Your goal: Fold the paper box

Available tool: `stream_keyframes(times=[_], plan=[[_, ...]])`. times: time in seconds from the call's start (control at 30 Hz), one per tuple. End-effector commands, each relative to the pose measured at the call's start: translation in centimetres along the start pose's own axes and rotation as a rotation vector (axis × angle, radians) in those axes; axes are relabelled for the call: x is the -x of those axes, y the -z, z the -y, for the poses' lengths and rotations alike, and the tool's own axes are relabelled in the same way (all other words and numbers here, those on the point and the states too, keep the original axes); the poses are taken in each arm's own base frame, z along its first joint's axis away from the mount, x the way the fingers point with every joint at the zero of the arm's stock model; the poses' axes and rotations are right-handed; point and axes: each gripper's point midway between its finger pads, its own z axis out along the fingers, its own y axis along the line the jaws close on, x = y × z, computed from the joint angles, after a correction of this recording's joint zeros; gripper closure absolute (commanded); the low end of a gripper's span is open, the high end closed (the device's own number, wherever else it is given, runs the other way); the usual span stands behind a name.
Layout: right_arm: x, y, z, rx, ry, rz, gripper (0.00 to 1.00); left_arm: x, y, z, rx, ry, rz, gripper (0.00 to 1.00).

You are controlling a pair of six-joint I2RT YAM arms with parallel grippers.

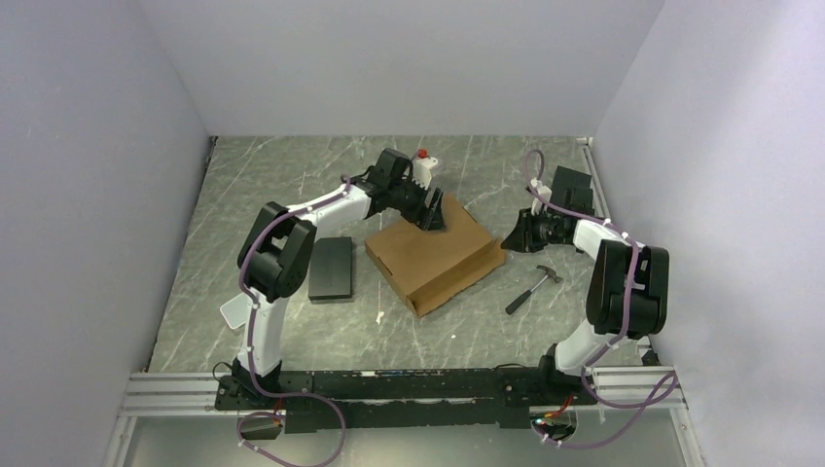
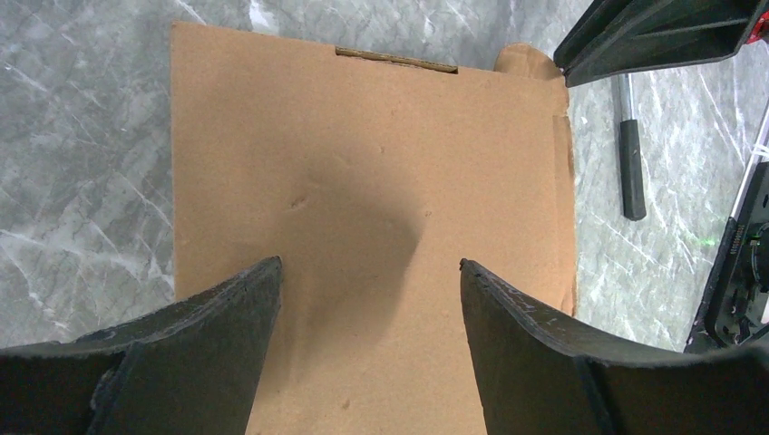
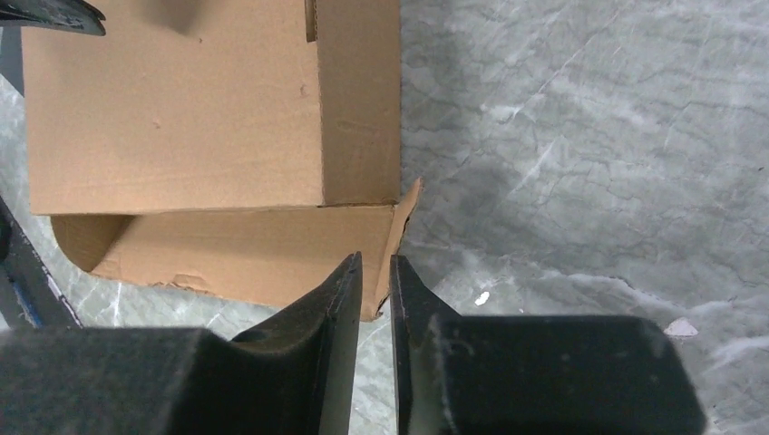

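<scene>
The paper box [image 1: 435, 255] is brown cardboard, not yet folded shut but with its lid down, in the middle of the table. My left gripper [image 1: 433, 216] hovers over its far corner, open and empty. In the left wrist view the lid [image 2: 381, 154] fills the space between the wide-apart fingers of that gripper [image 2: 372, 265]. My right gripper [image 1: 516, 238] is at the box's right corner. In the right wrist view a loose flap [image 3: 227, 249] sticks out from the box [image 3: 172, 118], and the flap's raised corner sits between the nearly closed tips of my right gripper [image 3: 375, 256].
A black rectangular block [image 1: 332, 269] lies left of the box. A hammer [image 1: 532, 288] lies right of it, its handle also showing in the left wrist view [image 2: 632, 172]. A black object [image 1: 572, 187] stands at the back right. Walls enclose the table on three sides.
</scene>
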Motion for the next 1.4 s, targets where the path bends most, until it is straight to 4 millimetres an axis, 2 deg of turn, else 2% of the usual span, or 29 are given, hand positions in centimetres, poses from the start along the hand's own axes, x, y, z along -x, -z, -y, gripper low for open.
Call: stream_keyframes(times=[0.0,0.03,0.13,0.27,0.37,0.43,0.53,0.63,0.67,0.7,0.77,0.83,0.9,1.03,1.17,1.27,1.37], plan=[[1.2,0.0,-0.8,0.052,0.039,0.02,0.79,-9.6,-0.5,-0.3,0.044,0.159,-0.268,0.2],[1.3,0.2,-1.1,0.057,0.046,0.016,0.78,-8.7,-0.2,-0.5,0.069,0.144,-0.243,0.19],[1.9,1.0,-0.9,0.014,0.085,0.019,0.7,-4.5,1.7,-0.6,0.151,0.086,-0.117,0.15],[3.1,2.2,-1.0,-0.036,0.161,0.048,0.59,0.9,5.2,0.0,0.239,0.011,0.051,0.09],[4.2,3.0,-1.1,-0.073,0.22,0.069,0.55,3.3,8.2,0.7,0.301,-0.012,0.157,0.01],[5.1,3.5,-1.8,-0.075,0.273,0.09,0.54,4.4,10.5,1.4,0.327,-0.014,0.223,0.0],[6.2,3.1,-4.1,-0.034,0.388,0.107,0.46,3.3,13.1,1.6,0.354,0.076,0.275,0.01],[6.7,1.7,-7.2,0.089,0.486,0.143,0.21,0.9,15.7,1.3,0.405,0.235,0.324,0.0],[6.9,1.0,-7.8,0.116,0.494,0.151,0.14,-0.3,16.2,1.5,0.39,0.293,0.33,0.0],[7.3,0.3,-7.8,0.127,0.479,0.153,0.13,-1.4,16.8,1.9,0.368,0.356,0.342,0.01],[7.9,-1.5,-8.2,0.154,0.411,0.107,0.13,-3.9,17.5,2.7,0.338,0.481,0.355,0.03],[8.7,-3.4,-7.3,0.134,0.32,0.059,0.13,-6.4,17.7,3.2,0.334,0.595,0.347,0.07],[9.1,-5.0,-6.4,0.097,0.271,0.029,0.14,-8.1,17.8,3.5,0.329,0.682,0.347,0.09],[9.3,-6.7,-4.8,0.041,0.17,0.005,0.19,-8.7,16.7,3.3,0.315,0.739,0.342,0.1],[8.1,-7.4,-3.9,0.018,0.106,-0.03,0.28,-8.6,14.5,2.0,0.325,0.787,0.273,0.13],[6.8,-7.6,-3.8,0.023,0.074,-0.056,0.35,-8.7,12.5,1.0,0.328,0.81,0.205,0.18],[6.2,-7.3,-3.7,0.013,0.05,-0.062,0.41,-8.5,11.3,0.4,0.321,0.812,0.167,0.32]])
